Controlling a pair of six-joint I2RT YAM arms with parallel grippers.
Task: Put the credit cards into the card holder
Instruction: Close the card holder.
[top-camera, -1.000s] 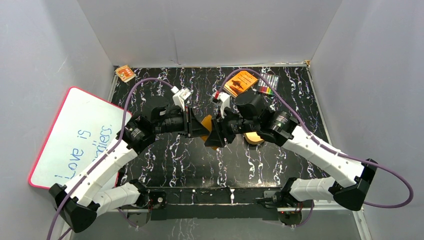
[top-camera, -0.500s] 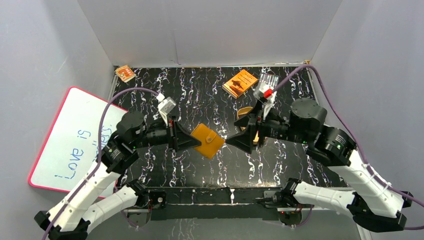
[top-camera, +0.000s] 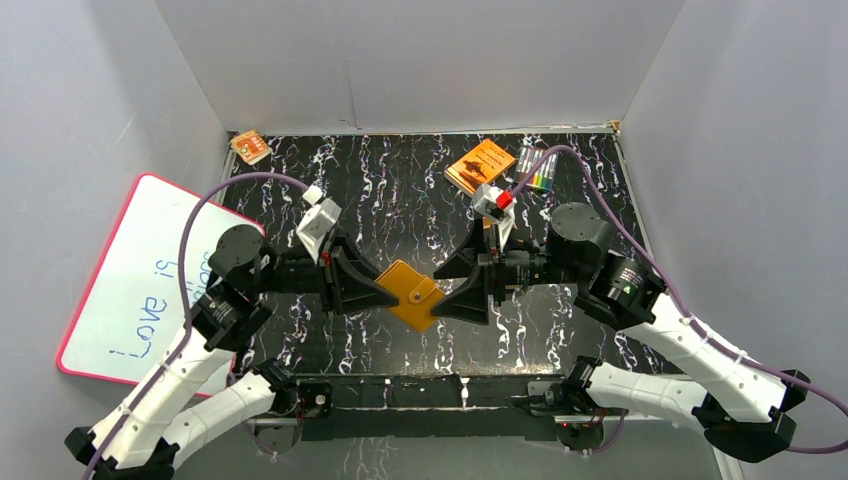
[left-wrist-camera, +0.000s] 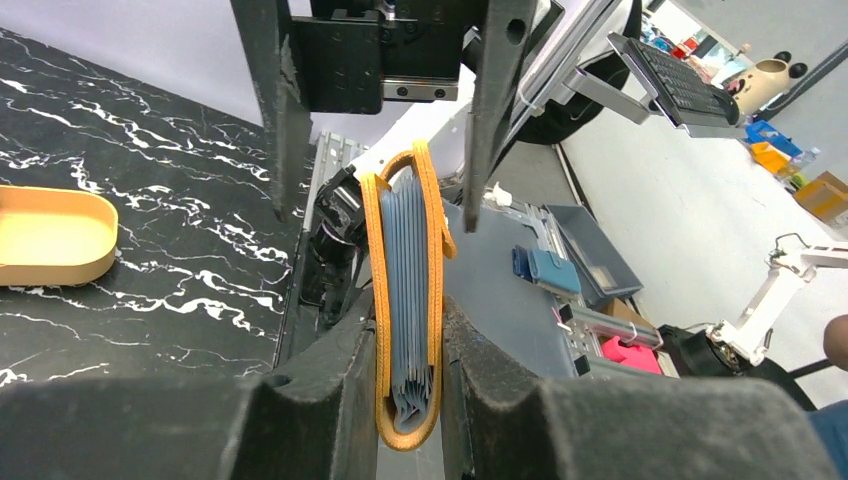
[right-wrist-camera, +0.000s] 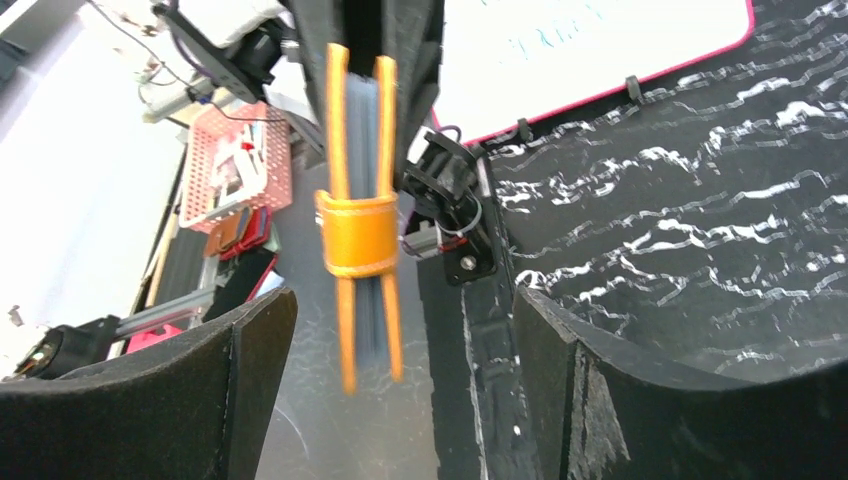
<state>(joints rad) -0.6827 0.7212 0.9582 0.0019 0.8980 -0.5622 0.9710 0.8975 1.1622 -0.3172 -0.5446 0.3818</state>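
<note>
The card holder (top-camera: 413, 293), a small orange-tan wallet folded closed, hangs above the table's front middle. My left gripper (top-camera: 385, 290) is shut on its folded spine; in the left wrist view it (left-wrist-camera: 408, 400) clamps the card holder (left-wrist-camera: 382, 300) edge-on. Thin grey-blue layers (left-wrist-camera: 410, 270) fill the space between its halves; credit cards and pockets cannot be told apart there. My right gripper (top-camera: 455, 292) faces it from the right, open. In the right wrist view its jaws stand wide either side of the snap strap (right-wrist-camera: 358, 235), touching nothing.
An orange book (top-camera: 481, 166) and a pack of coloured pens (top-camera: 536, 170) lie at the back right. A gold oval tray (left-wrist-camera: 50, 235) sits on the black marbled table (top-camera: 400, 180). A whiteboard (top-camera: 150, 270) leans at the left; a small orange packet (top-camera: 250, 147) lies back left.
The right gripper opened wide, let go of the card holder, pulled away, then came back level with its free edge. The left arm carried the card holder toward the front.
</note>
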